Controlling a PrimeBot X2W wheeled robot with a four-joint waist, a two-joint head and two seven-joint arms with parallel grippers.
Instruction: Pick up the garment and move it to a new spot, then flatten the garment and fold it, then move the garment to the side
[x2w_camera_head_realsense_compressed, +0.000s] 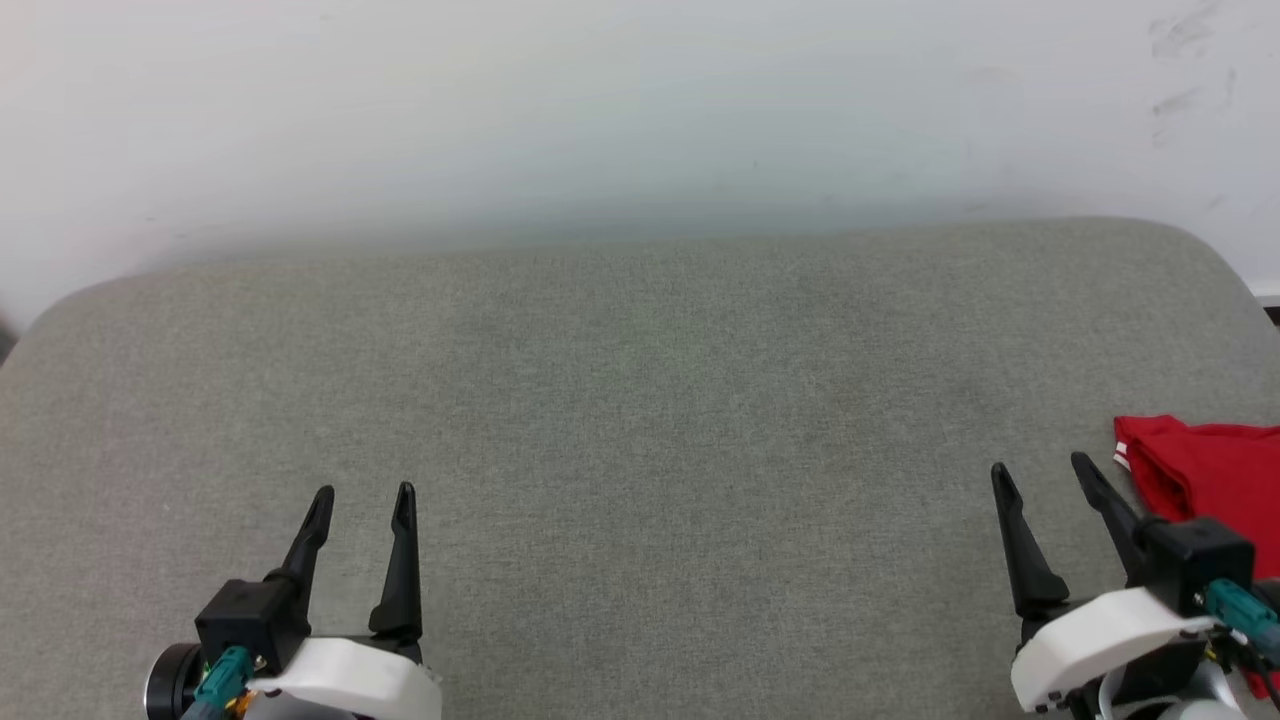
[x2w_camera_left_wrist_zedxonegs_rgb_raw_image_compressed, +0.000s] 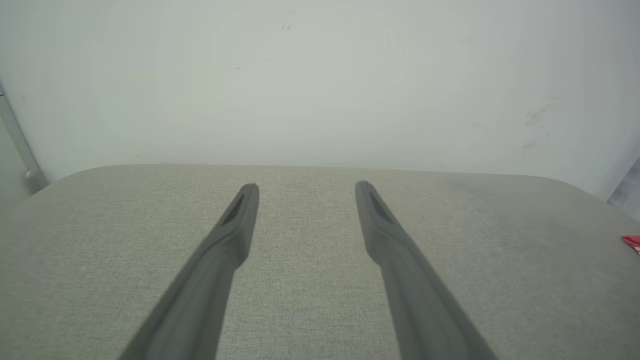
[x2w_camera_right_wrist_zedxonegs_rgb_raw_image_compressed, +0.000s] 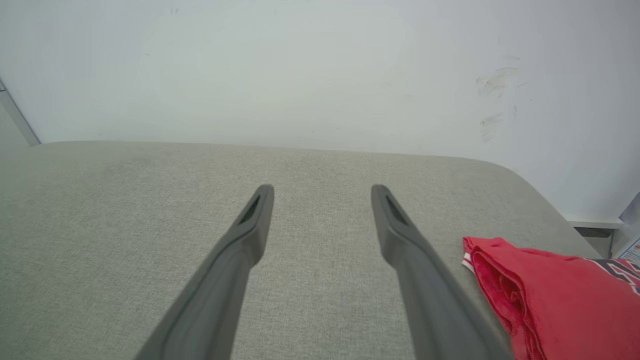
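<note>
The red garment (x2w_camera_head_realsense_compressed: 1215, 470) lies folded at the right edge of the grey cushioned surface (x2w_camera_head_realsense_compressed: 640, 420), partly cut off by the frame and partly behind my right arm. In the right wrist view the garment (x2w_camera_right_wrist_zedxonegs_rgb_raw_image_compressed: 550, 295) shows striped trim at its near corner and a bit of dark lettering. A red corner of the garment (x2w_camera_left_wrist_zedxonegs_rgb_raw_image_compressed: 632, 242) peeks in at the far right of the left wrist view. My right gripper (x2w_camera_head_realsense_compressed: 1042, 472) stands open just left of it, touching nothing. My left gripper (x2w_camera_head_realsense_compressed: 362, 492) stands open over bare fabric at the lower left.
A pale wall (x2w_camera_head_realsense_compressed: 640, 110) with a few scuff marks rises right behind the cushioned surface. The surface's rounded back corners (x2w_camera_head_realsense_compressed: 1200, 245) fall away at both sides. A baseboard and floor strip (x2w_camera_right_wrist_zedxonegs_rgb_raw_image_compressed: 592, 227) show past the right corner.
</note>
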